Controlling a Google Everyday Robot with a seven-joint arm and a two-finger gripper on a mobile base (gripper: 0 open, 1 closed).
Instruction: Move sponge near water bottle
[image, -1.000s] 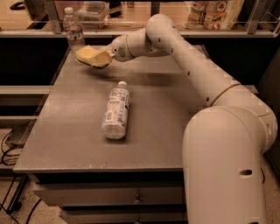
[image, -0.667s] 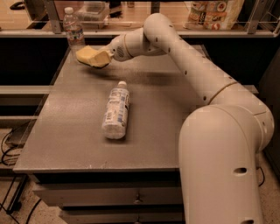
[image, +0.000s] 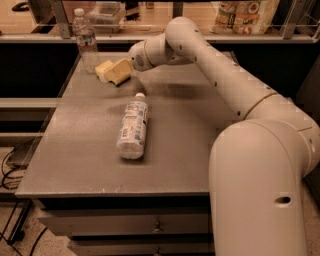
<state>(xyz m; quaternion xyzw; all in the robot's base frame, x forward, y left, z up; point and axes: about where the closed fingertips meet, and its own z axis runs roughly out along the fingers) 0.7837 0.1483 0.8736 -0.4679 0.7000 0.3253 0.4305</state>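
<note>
Table (image: 190, 150): sponge (image: 103, 68) at hand (image: 118, 73), water bottle (image: 86, 42), bottle (image: 133, 129)

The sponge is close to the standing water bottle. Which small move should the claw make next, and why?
I would probably back the open claw away here. It has let go of the sponge just beside the upright water bottle at the table's far left corner, low over the surface, so the sponge seems near enough.

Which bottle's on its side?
The fat white-labelled bottle in the middle of the table; the slim water bottle stands upright at the far corner, with the sponge and end effector beside it.
</note>
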